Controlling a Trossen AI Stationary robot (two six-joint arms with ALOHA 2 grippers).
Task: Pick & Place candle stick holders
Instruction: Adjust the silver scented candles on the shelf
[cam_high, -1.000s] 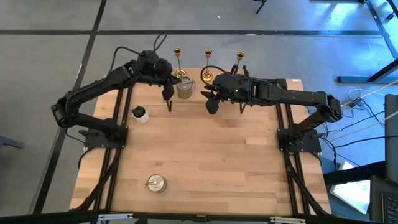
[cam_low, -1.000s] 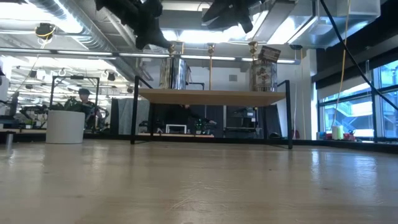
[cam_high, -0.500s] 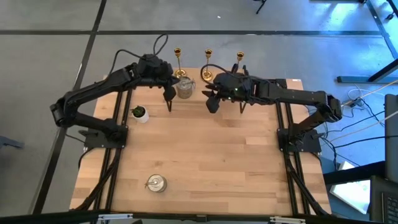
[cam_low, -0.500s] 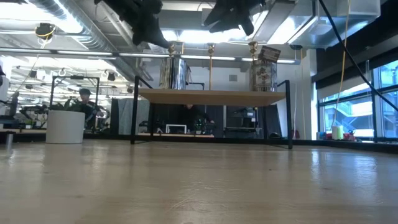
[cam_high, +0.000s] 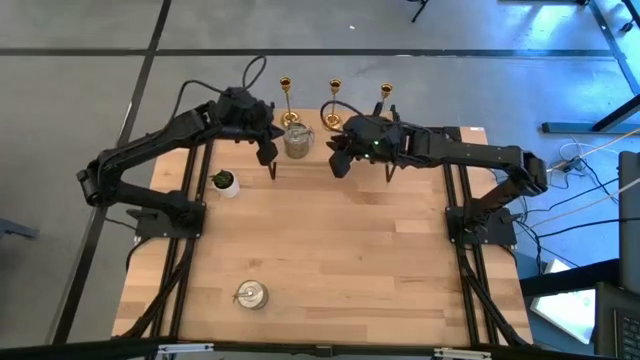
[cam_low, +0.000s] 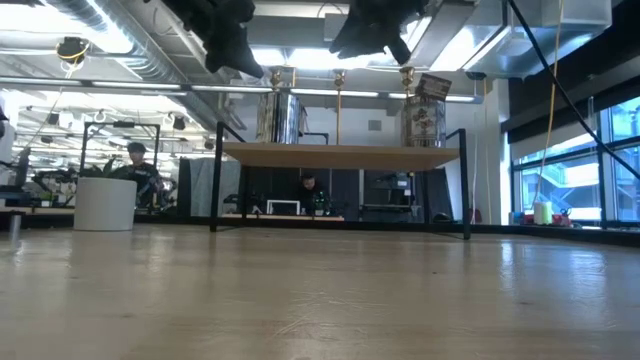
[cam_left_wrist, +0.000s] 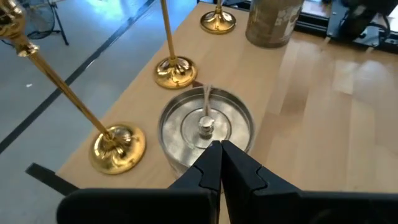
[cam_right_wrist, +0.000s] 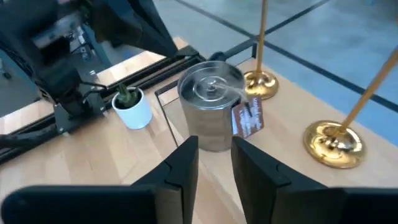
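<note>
Silver holder (cam_high: 297, 141) upright at table's far edge, gold holder (cam_high: 288, 104) just behind. Left gripper (cam_left_wrist: 221, 163) shut, empty, hovering just above and nearer. Right gripper (cam_right_wrist: 214, 155) fingers parted, empty, facing it from other side.

Even, bright light over table (cam_high: 330, 250) in high view; soft short shadows under arms, bluish sheen on floor (cam_high: 480, 25) beyond. Low view: strong backlight from ceiling strips (cam_low: 300, 60) and window (cam_low: 610, 150) at right, arms reduced to dark silhouettes at top, near tabletop soft and out of focus. Left wrist view: sharp glints on brass holders (cam_left_wrist: 118, 146), foreground fingers (cam_left_wrist: 208, 171) blurred. Right wrist view: bright highlights on silvery holder (cam_right_wrist: 212, 102), near fingers (cam_right_wrist: 180, 168) out of focus, lines bent toward edges.
</note>
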